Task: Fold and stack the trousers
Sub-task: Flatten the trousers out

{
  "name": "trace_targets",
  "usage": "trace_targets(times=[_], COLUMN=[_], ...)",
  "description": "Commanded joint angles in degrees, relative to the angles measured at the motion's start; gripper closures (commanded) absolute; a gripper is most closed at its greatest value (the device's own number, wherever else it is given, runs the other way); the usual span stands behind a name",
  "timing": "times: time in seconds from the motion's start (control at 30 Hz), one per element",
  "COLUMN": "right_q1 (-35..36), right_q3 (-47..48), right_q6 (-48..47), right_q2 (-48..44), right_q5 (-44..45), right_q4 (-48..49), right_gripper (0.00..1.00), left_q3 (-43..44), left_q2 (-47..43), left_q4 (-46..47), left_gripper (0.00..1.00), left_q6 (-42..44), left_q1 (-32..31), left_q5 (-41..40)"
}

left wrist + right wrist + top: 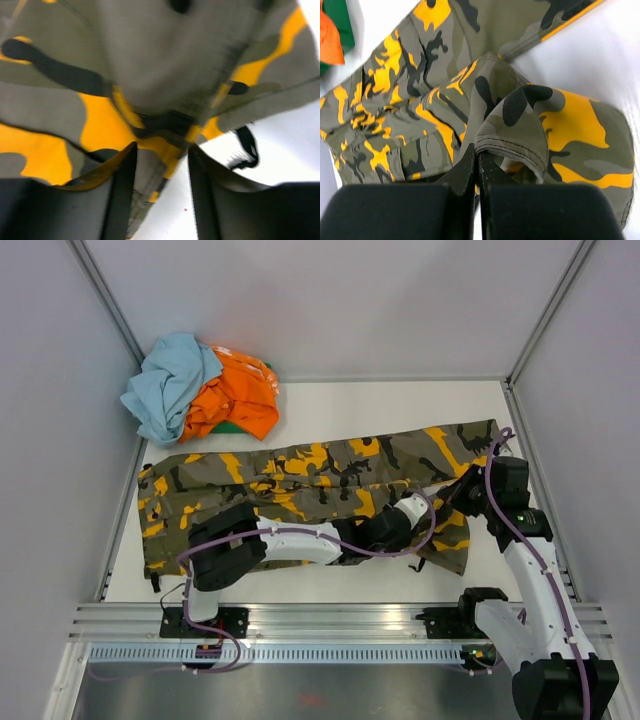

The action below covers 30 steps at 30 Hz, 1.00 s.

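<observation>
My right claw [476, 155] is pinched almost to nothing on a raised fold of the trousers [300, 485], at a stitched edge of the end lying directly under it. My left claw [161, 150] stands part open, just to the left of the right one. A strip of cloth sits in the gap between its fingers with bare surface [400, 410] showing beside it, so I judge it has no firm hold.

From both claws the trousers run away leftward as one long band, their long axis straight across the surface. The other end lies well apart to the left. A fold from here could carry this end leftward along that axis, and both claws are at the right place to lift it.

The side wall is near on the right of my right claw, and the near edge of the surface is close below both claws. A heap of other clothes [200, 390] lies beyond the band's far-left corner, off the path but near it.
</observation>
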Motion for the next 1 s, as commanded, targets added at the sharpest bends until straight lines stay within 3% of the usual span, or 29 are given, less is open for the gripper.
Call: trace_targets(times=[0.0, 0.03, 0.07, 0.13, 0.17, 0.2, 0.27, 0.37, 0.47, 0.6, 0.8, 0.97], right_q1=[-0.19, -0.19, -0.19, -0.19, -0.28, -0.28, -0.28, -0.28, -0.28, -0.28, -0.28, -0.28], right_q3=[0.62, 0.89, 1.15, 2.38, 2.91, 3.61, 5.63, 7.04, 3.63, -4.27, -9.21, -14.92], right_q6=[-3.51, -4.04, -4.48, -6.76, -7.47, -8.35, -8.09, -4.5, 1.21, 11.66, 19.59, 20.03], right_q2=[-0.33, 0.19, 0.46, 1.69, 2.04, 2.39, 3.62, 5.29, 4.69, -2.93, -12.0, -10.71], right_q5=[-5.19, -6.33, -7.21, -6.09, -4.95, -3.55, 0.76, 5.33, 8.24, 7.8, 12.99, 14.92], right_q4=[-2.99, -3.78, -4.65, -7.54, -8.61, -10.45, -12.21, -14.76, -15.47, -15.47, -19.08, -14.0], right_gripper=[1.0, 1.0, 0.92, 0.7, 0.46, 0.33, 0.15, 0.07, 0.07, 0.07, 0.11, 0.16], left_q3=[0.49, -0.04, -0.57, -2.67, -3.64, -5.65, -7.77, -11.9, -13.84, -13.49, -10.85, -15.24], left_q2=[1.03, 1.12, 1.12, 0.77, 0.6, -0.28, -1.51, -4.76, -7.22, -7.67, -5.91, -8.71], left_q4=[-1.04, -0.86, -0.69, 0.28, 0.63, 0.89, 0.72, 0.9, -1.29, -4.11, -13.68, -10.1], left_gripper=[0.53, 0.57, 0.6, 0.7, 0.76, 0.97, 0.98, 0.98, 0.98, 0.98, 0.98, 0.98], left_q6=[-4.49, -4.67, -4.67, -4.24, -4.23, -4.49, -6.69, -8.45, -9.5, -12.05, -19.07, -14.79], left_q1=[2.7, 2.97, 3.23, 3.58, 3.67, 3.76, 4.46, 4.99, 5.42, 6.57, 11.4, 13.16], left_q5=[-3.08, -2.9, -2.81, -2.29, -2.29, -2.29, -2.29, -2.11, -3.43, -2.99, -5.37, -6.68])
